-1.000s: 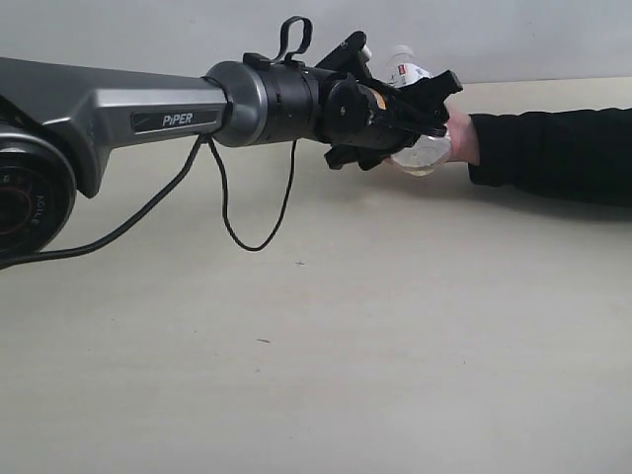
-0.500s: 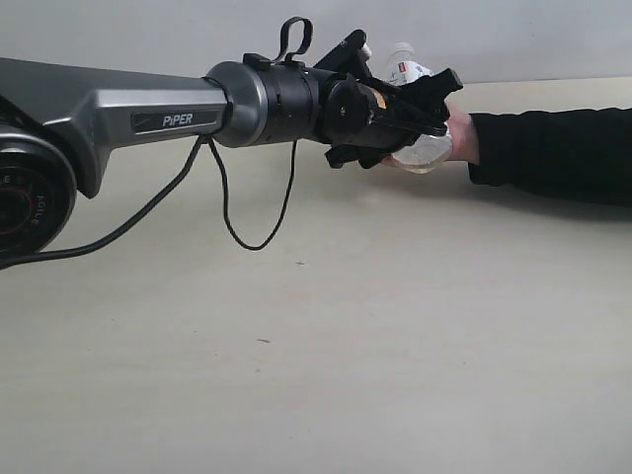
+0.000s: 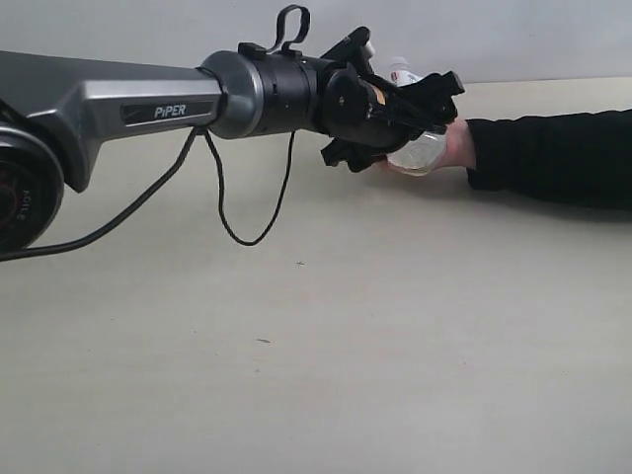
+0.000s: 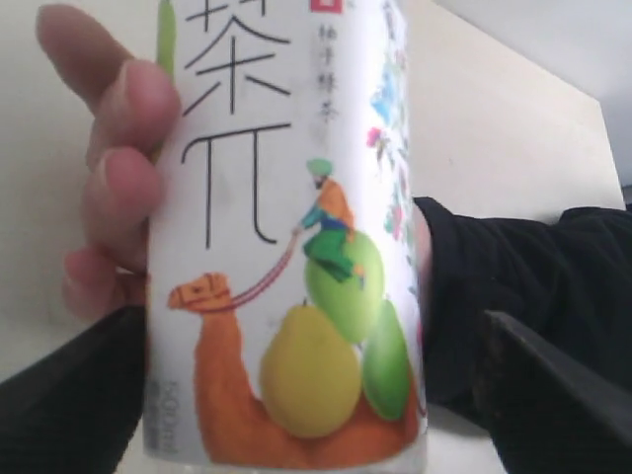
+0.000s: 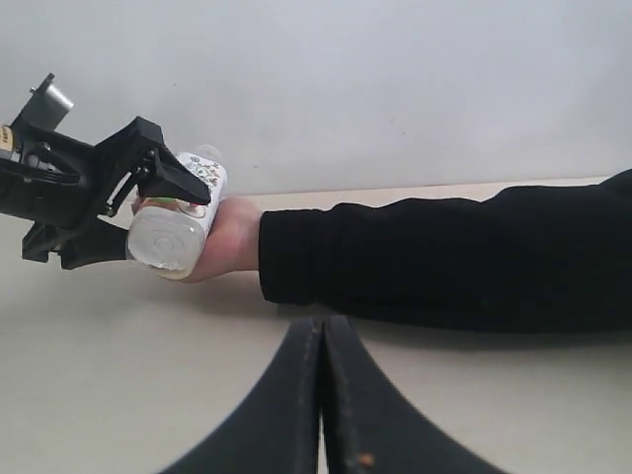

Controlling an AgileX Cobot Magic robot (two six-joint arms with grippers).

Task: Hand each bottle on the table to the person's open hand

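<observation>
Straddles the fruit-label bottle (image 3: 420, 153) with the left tool (image 3: 420, 118), jaws spread wider than it, one visibly clear, gripping nothing. Lies in the person's hand (image 3: 456, 143) above the counter (image 3: 346, 346), dead ahead between the jaws, long axis crosswise, cap tilted up. Right tool (image 5: 321, 395) pinched shut, empty, well apart.

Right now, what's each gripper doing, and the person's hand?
Left gripper: open, jaws around the fruit-label bottle.
Right gripper: shut, empty.
Person's hand: holding that bottle.

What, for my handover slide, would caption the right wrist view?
Left tool straddles the fruit-label bottle cradled in the person's hand, black sleeve stretched across the table.
</observation>
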